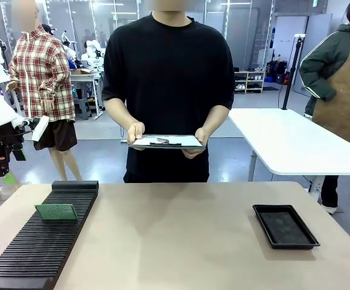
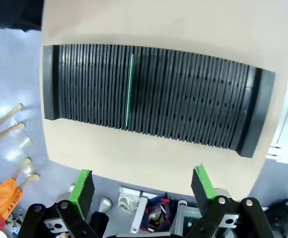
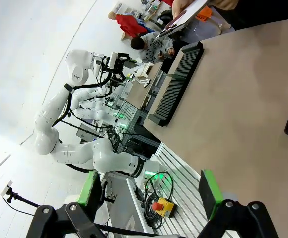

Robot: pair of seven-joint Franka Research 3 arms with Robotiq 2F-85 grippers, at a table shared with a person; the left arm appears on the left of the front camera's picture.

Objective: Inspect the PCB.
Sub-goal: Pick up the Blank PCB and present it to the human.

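Observation:
The PCB (image 1: 56, 212) is a thin green board standing on edge in a slot of the black slotted rack (image 1: 42, 241) at the table's left. From above it reads as a thin green line (image 2: 129, 91) across the rack (image 2: 193, 101). My left gripper (image 2: 142, 174) hangs open high over the table's edge beside the rack, with nothing between its green pads. My right gripper (image 3: 149, 176) is also open and holds nothing, off the table's near side, far from the rack (image 3: 176, 84).
A person at the far side holds a white clipboard (image 1: 166, 141) in both hands. A shallow black tray (image 1: 285, 226) lies at the table's right. A white table (image 1: 295, 142) stands behind on the right.

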